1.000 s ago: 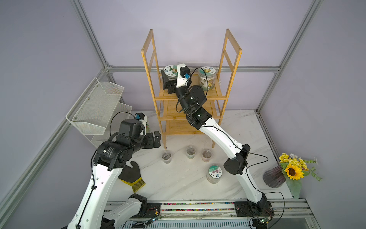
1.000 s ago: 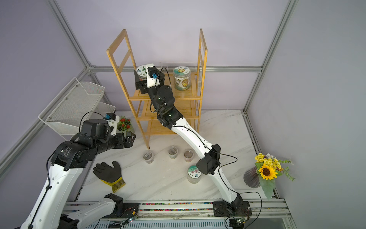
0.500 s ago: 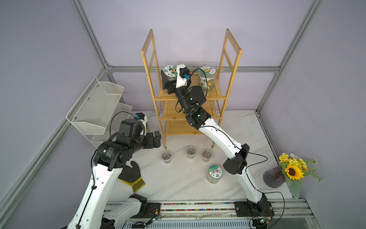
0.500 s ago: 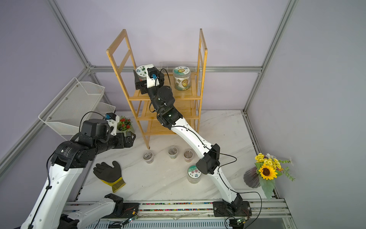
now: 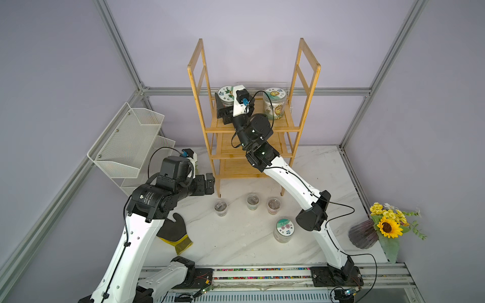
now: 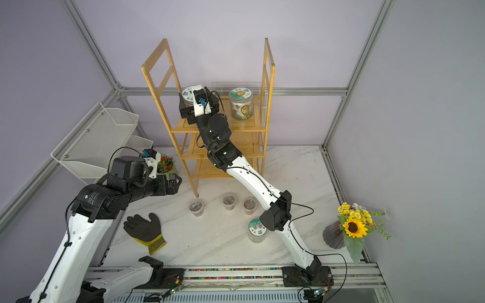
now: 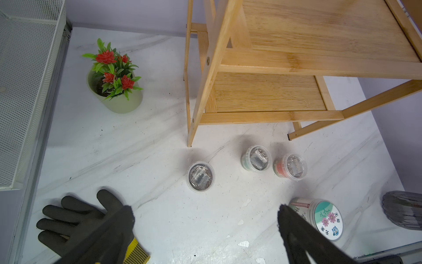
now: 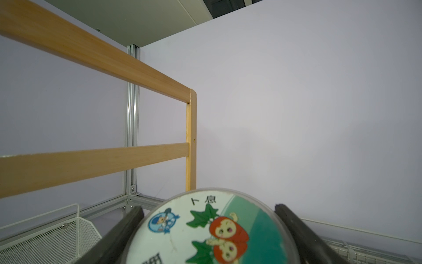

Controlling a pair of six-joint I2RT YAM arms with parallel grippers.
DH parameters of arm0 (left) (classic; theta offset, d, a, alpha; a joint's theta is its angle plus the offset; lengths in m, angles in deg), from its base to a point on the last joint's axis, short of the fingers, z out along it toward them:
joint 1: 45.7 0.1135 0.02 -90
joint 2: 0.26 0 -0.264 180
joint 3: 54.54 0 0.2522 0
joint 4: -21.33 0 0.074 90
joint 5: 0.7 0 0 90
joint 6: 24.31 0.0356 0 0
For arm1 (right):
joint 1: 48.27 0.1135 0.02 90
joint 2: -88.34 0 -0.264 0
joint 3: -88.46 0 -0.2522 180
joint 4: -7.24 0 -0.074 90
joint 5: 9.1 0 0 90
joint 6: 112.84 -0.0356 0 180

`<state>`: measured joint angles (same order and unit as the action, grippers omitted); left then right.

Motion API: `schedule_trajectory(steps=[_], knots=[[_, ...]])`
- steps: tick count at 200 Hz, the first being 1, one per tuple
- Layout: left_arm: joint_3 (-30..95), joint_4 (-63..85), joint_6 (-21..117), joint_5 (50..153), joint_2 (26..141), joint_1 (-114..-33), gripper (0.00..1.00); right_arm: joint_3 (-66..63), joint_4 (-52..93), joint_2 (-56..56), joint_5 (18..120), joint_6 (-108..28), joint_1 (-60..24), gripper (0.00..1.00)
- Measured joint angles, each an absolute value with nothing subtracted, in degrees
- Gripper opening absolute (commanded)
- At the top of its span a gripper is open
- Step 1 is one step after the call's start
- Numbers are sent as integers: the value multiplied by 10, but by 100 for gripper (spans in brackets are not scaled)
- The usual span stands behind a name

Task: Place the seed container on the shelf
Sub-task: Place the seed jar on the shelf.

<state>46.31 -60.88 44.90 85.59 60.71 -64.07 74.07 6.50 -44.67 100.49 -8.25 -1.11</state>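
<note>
Right wrist view: my right hand (image 8: 209, 210) grips the seed jar (image 8: 205, 230) close to the side rail of the shelf (image 8: 91, 157); letting go tilted could topple it. Meanwhile my left hand (image 7: 205, 209) is wide, empty.

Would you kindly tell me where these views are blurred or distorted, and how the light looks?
Left wrist view: near fingers blurred, table sharp. Right wrist view: jar and fingers soft, shelf crisp. Both top views: even light, faint shadows, wall posts splay outward.
</note>
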Motion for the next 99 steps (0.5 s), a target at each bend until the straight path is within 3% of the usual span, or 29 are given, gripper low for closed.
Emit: schedule_trajectory(steps=[99], knots=[[463, -609, 438, 861, 607, -641, 100, 740, 91, -429, 1056, -60, -9, 32]])
